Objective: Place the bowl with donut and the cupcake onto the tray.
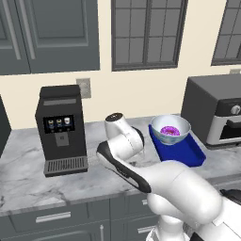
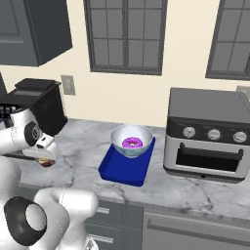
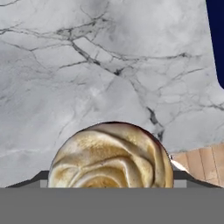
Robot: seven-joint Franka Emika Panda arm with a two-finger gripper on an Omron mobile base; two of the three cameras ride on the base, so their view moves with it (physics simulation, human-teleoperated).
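1. The tray (image 2: 125,170) lies on the marble counter (image 2: 78,141), between the coffee machine (image 1: 61,129) and the toaster oven (image 2: 207,134).
2. The bowl (image 2: 132,140) sits on the tray's far end, upright, with the donut (image 2: 132,143) lying inside it.
3. In the left base view the bowl (image 1: 170,129) and donut (image 1: 170,131) stand at the back of the tray (image 1: 181,150), just beside the oven (image 1: 214,110).
4. The gripper (image 2: 45,158) hangs over the counter left of the tray, well apart from it, near the coffee machine (image 2: 36,105).
5. Its fingers are clamped on the cupcake (image 2: 45,161), whose dark wrapper shows just under the hand.
6. In the hand view the cupcake (image 3: 110,155) has its tan swirled top close up between the finger tips, above bare marble (image 3: 87,65).
7. A strip of the tray (image 3: 216,39) shows at that view's upper right edge.
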